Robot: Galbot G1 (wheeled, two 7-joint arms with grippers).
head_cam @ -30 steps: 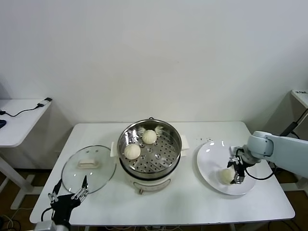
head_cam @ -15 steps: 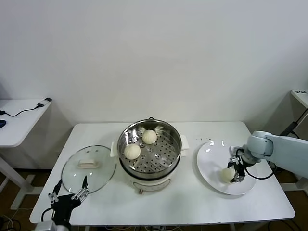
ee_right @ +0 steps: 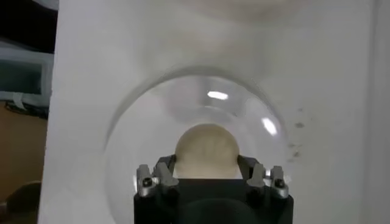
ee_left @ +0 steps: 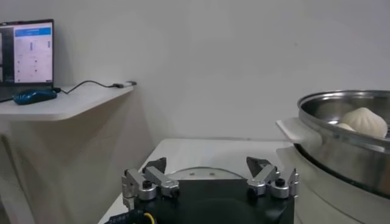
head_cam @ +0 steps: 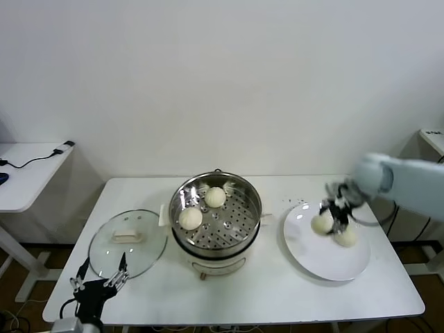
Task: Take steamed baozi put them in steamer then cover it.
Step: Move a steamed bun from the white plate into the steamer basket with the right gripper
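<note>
At the near left edge of the counter (head_cam: 277, 295): left end effector (head_cam: 94, 286), fingers spread wide, holding nothing.
Cover (head_cam: 128, 244): one, flat on the counter just beyond it, left of the steamer.
Steamer (head_cam: 239, 229): one, mid-counter, uncovered.
Plate (head_cam: 312, 260): one, white, right of the steamer.
Steamed baozi (head_cam: 321, 223): four; two in the steamer, one lying on the plate, one gripped.
Right end effector (head_cam: 331, 216): closed partway on that fourth bun, raised above the plate.
Room: plain white wall behind; side desk (head_cam: 28, 177) far left, carrying a black cable.
</note>
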